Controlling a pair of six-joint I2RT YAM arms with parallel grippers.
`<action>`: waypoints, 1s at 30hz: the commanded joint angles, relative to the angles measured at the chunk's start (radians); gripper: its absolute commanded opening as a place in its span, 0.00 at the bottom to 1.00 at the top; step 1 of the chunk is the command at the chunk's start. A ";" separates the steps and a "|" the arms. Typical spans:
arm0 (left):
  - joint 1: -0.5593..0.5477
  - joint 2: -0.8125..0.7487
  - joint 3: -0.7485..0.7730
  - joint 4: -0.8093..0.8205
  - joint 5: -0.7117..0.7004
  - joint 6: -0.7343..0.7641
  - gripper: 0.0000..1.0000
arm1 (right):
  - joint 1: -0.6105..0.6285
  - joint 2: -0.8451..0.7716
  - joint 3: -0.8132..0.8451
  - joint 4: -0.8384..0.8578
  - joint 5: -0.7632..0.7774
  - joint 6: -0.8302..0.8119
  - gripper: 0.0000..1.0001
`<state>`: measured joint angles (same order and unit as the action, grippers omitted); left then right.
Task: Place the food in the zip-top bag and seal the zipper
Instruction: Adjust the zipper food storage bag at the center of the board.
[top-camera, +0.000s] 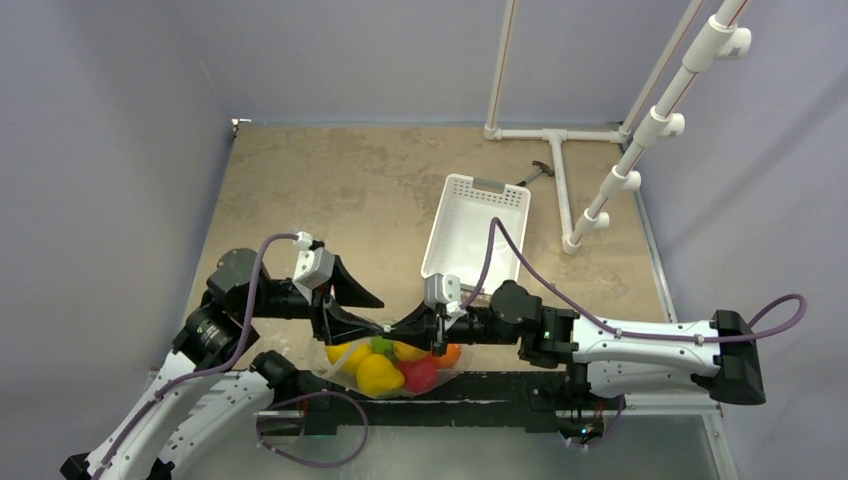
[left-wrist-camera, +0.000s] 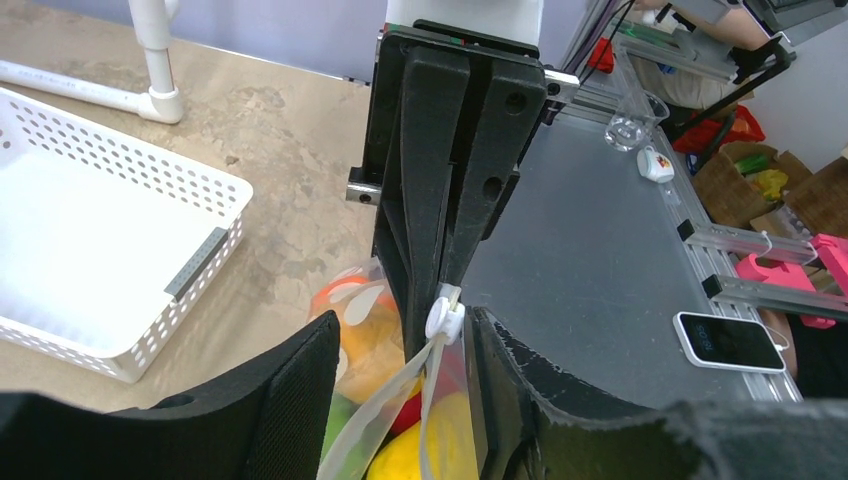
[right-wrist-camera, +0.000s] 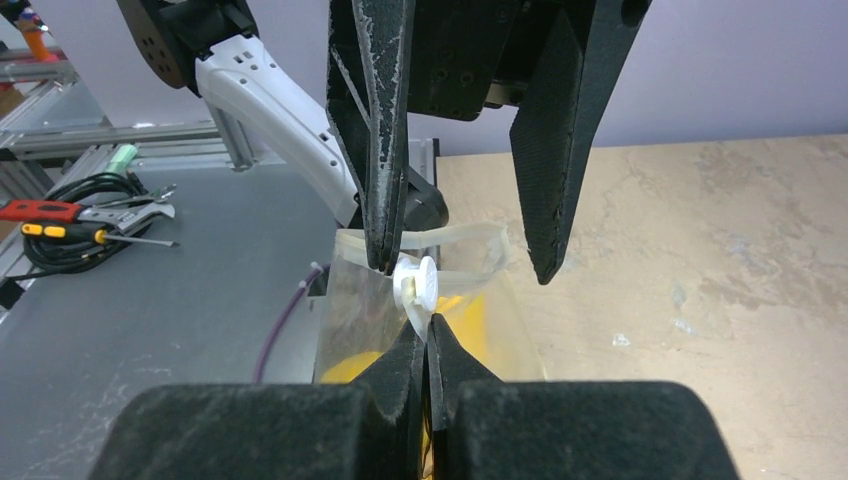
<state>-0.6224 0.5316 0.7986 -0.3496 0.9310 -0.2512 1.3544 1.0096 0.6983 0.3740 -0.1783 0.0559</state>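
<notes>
The zip-top bag (top-camera: 352, 377) hangs at the table's near edge between both grippers. It holds the food: yellow (top-camera: 378, 375), red (top-camera: 420, 373), orange (top-camera: 449, 354) and green (top-camera: 382, 345) toy fruits. My right gripper (right-wrist-camera: 428, 335) is shut on the bag's top edge just beside the white slider (right-wrist-camera: 415, 283). My left gripper (left-wrist-camera: 403, 325) is open and straddles the bag's mouth, with the slider (left-wrist-camera: 443, 320) close to its right finger. The zipper (right-wrist-camera: 450, 235) strip curves open behind the slider. The yellow, red and orange fruit show through the bag in the left wrist view (left-wrist-camera: 355, 340).
The white slotted basket (top-camera: 453, 190) stands empty behind the right gripper and also shows in the left wrist view (left-wrist-camera: 190, 195). A white pipe frame (top-camera: 555, 150) stands at the back right. A grey bench with a phone (left-wrist-camera: 725, 340) and tools (right-wrist-camera: 80, 215) lies beyond the table's edge.
</notes>
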 joint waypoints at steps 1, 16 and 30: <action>-0.002 -0.007 -0.016 0.080 0.001 -0.013 0.47 | 0.000 -0.002 0.036 0.052 -0.031 0.066 0.00; -0.003 -0.016 -0.041 0.102 0.060 -0.048 0.37 | 0.000 0.016 0.055 0.048 -0.006 0.116 0.00; -0.002 -0.022 -0.037 0.080 0.056 -0.053 0.42 | -0.001 0.009 0.069 0.032 0.041 0.153 0.00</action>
<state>-0.6224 0.5018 0.7589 -0.2935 0.9745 -0.2962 1.3544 1.0351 0.7029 0.3573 -0.1661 0.1802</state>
